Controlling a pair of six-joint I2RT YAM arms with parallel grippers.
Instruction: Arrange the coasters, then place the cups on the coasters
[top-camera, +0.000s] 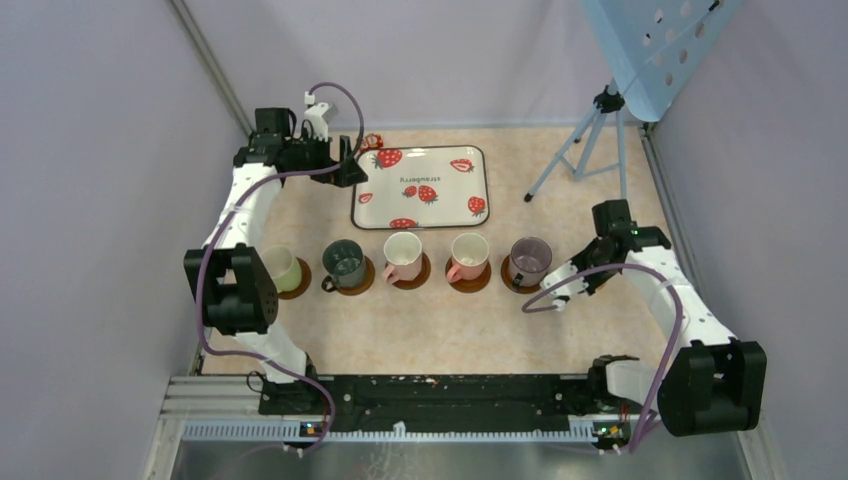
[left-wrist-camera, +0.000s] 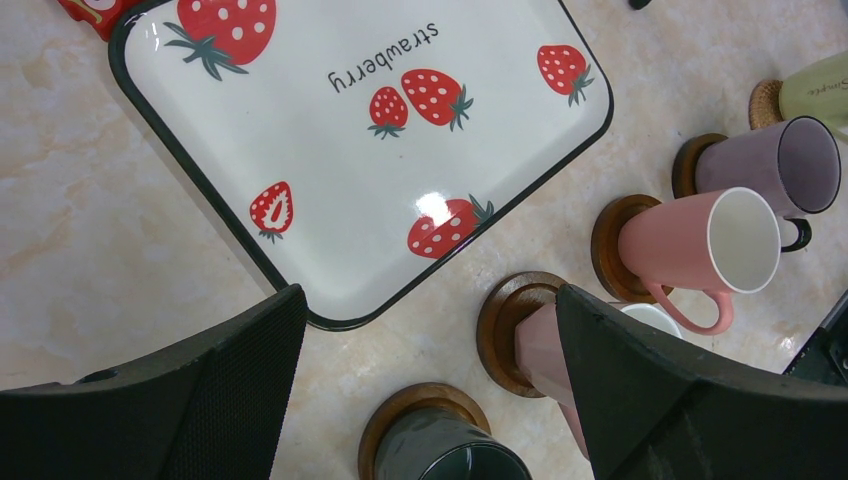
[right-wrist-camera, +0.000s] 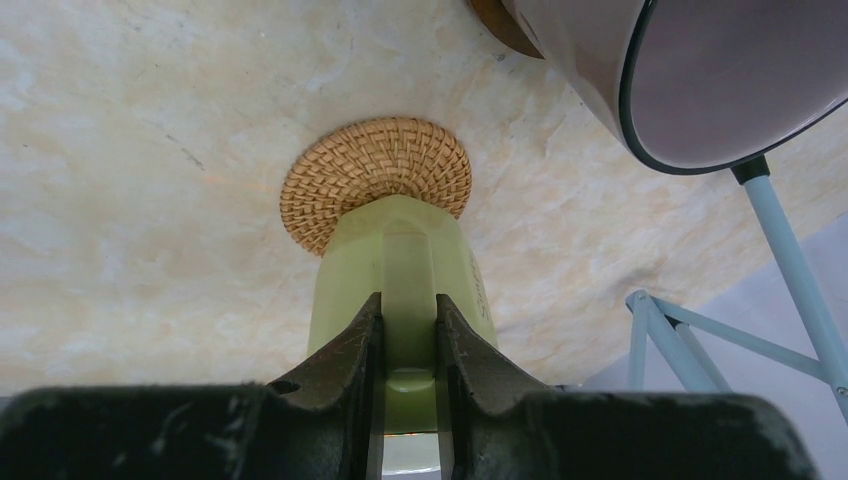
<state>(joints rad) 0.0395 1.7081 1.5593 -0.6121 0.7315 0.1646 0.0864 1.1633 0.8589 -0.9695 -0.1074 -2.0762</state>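
Observation:
Five cups stand in a row on brown coasters: pale green (top-camera: 283, 270), dark grey (top-camera: 345, 265), pink (top-camera: 403, 257), pink (top-camera: 467, 258) and purple (top-camera: 528, 260). My right gripper (right-wrist-camera: 408, 305) is shut on the handle of another pale green cup (right-wrist-camera: 400, 260). That cup's base meets a woven tan coaster (right-wrist-camera: 375, 170) just right of the purple cup (right-wrist-camera: 700, 80). My left gripper (left-wrist-camera: 430, 310) hangs open above the table near the tray's corner, holding nothing. Below it are the dark grey cup (left-wrist-camera: 450, 455) and a pink cup (left-wrist-camera: 540, 345) on their coasters (left-wrist-camera: 505, 320).
The white strawberry-print tray (top-camera: 420, 185) lies behind the row with nothing on it. A small red item (top-camera: 373, 141) sits at its far left corner. A light blue tripod (top-camera: 590, 150) stands at the back right, close to the right arm.

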